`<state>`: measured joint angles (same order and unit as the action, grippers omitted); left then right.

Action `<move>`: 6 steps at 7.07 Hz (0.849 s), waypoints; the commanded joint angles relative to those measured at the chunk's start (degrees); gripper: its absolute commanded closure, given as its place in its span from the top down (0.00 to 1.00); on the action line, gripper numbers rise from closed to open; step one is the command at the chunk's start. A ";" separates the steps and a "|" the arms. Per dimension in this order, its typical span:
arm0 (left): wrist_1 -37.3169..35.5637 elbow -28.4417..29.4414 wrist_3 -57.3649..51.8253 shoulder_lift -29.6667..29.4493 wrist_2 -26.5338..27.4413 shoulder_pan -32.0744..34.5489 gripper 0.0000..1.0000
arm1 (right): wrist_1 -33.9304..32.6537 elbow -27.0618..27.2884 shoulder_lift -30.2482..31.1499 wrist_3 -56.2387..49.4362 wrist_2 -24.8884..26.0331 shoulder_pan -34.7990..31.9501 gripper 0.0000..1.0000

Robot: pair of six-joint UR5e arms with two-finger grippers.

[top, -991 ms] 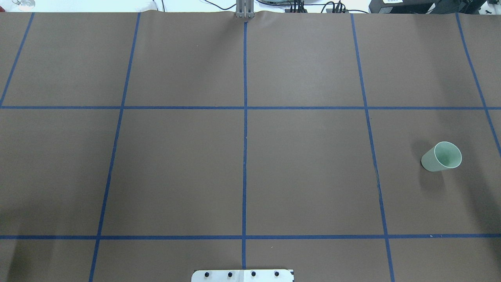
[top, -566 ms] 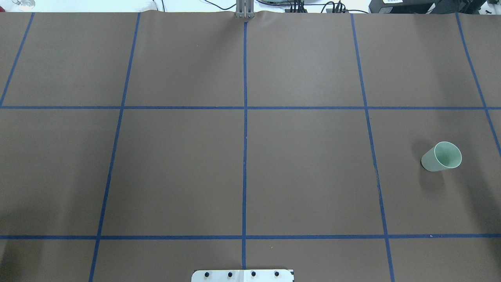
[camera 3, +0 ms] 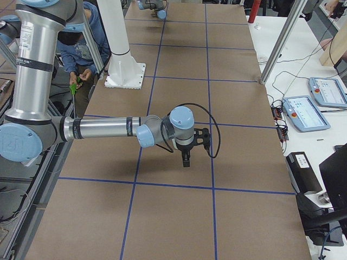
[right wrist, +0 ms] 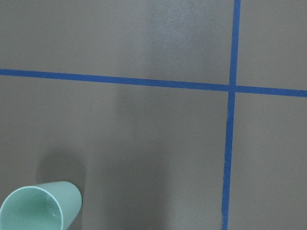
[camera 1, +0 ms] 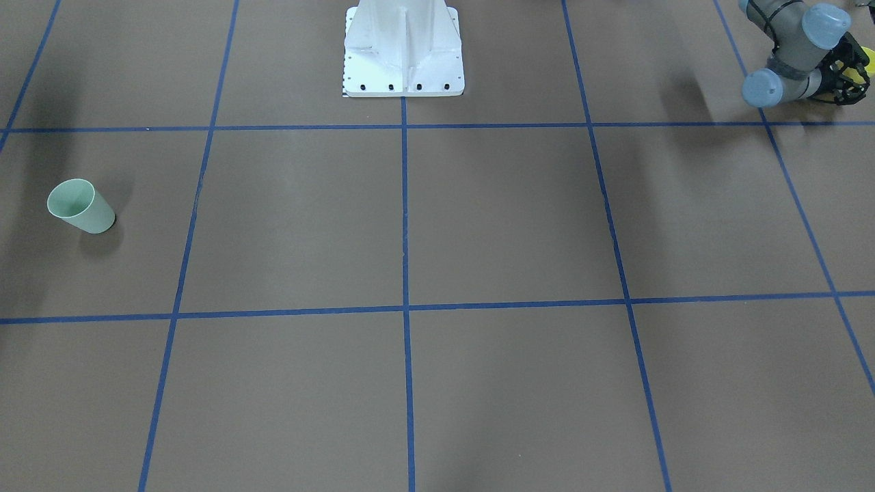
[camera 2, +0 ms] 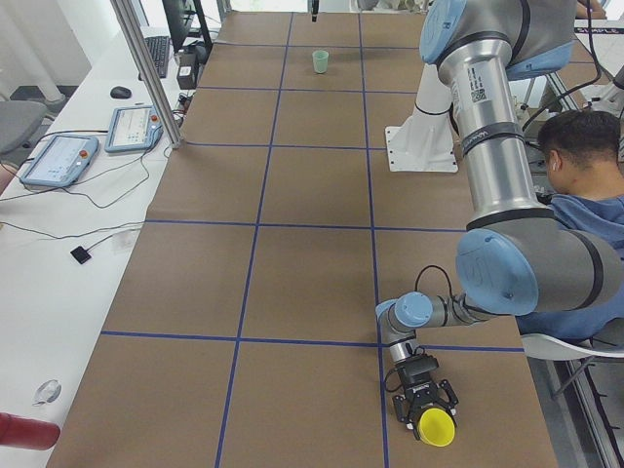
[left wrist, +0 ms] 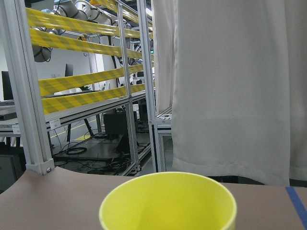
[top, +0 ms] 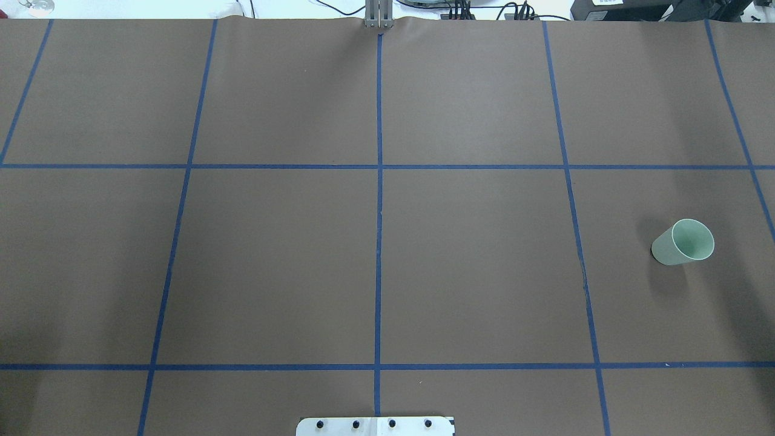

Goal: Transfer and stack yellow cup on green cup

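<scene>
Green cup point(top: 683, 242) sits unmoved at right; left gripper point(camera 2: 432, 417) flanks yellow cup point(camera 2: 437, 429), right gripper point(camera 3: 186, 160) hovers, not gripping; cannot tell the left's grip.

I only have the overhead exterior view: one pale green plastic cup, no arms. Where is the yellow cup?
Observer: The bright yellow plastic cup stands at the table's left end, at the left claw.
Operator: Gripped?
Observer: Cannot tell; the left wrist view shows only the cup's open rim, no fingers.
Operator: And the right arm?
Observer: The right claw points down above the table; its wrist camera sees the pale green plastic cup in its lower left corner.
</scene>
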<state>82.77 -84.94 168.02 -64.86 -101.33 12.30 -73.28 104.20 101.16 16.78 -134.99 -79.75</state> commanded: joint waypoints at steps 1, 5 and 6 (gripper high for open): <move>0.55 0.48 2.13 0.00 -1.59 -2.98 0.83 | -0.02 0.13 0.00 0.01 -0.18 0.04 1.00; 9.55 3.91 -2.22 6.28 -1.06 -3.69 0.00 | -0.11 0.21 0.00 0.01 -0.71 0.04 1.00; 12.38 3.38 -5.39 10.24 0.76 -3.78 0.00 | -0.37 -0.05 -0.17 0.19 -0.97 0.04 1.00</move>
<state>91.12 -81.34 166.26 -59.19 -102.02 8.66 -73.42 104.36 101.11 16.83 -135.62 -79.72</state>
